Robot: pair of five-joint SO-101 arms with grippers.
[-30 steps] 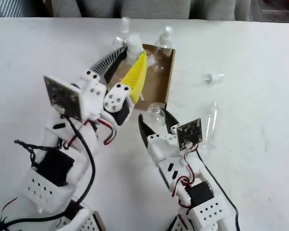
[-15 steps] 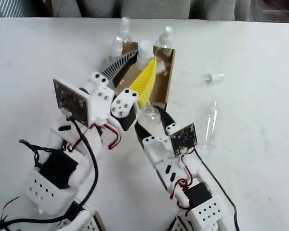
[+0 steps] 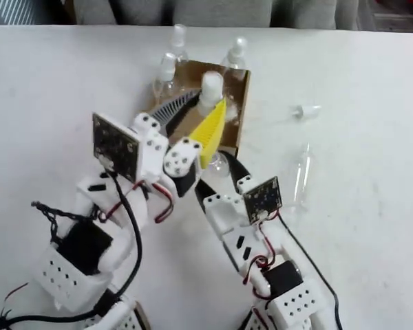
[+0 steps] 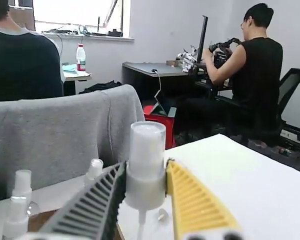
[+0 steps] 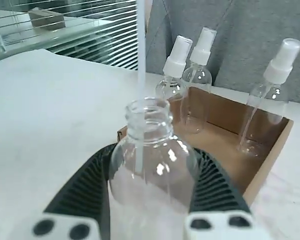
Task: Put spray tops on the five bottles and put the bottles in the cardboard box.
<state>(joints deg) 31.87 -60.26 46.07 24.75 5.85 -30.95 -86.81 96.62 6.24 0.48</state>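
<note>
Mostly white and clear, one yellow accent.
The left claw pairs a grey ribbed finger with a yellow ribbed one around a white spray top. The right claw has black ribbed fingers on a clear bottle. The cardboard box is brown and the surface white.

I have 2 arms made of white plastic. My left arm ends in my left gripper. It has 1 grey jaw and 1 yellow jaw, both long, pointy and full of little ridges. My right arm ends in my right gripper. Its 2 black ridged jaws curve like a crab's claw and sit on white blocks with 4 dark round screw holes. Each wrist has a small dark square board dotted with tiny shiny bits. Black motors sit inside my white parts. A thick black cable and thin red wires loop along me. My white bottom blocks have rows of little holes.
</note>
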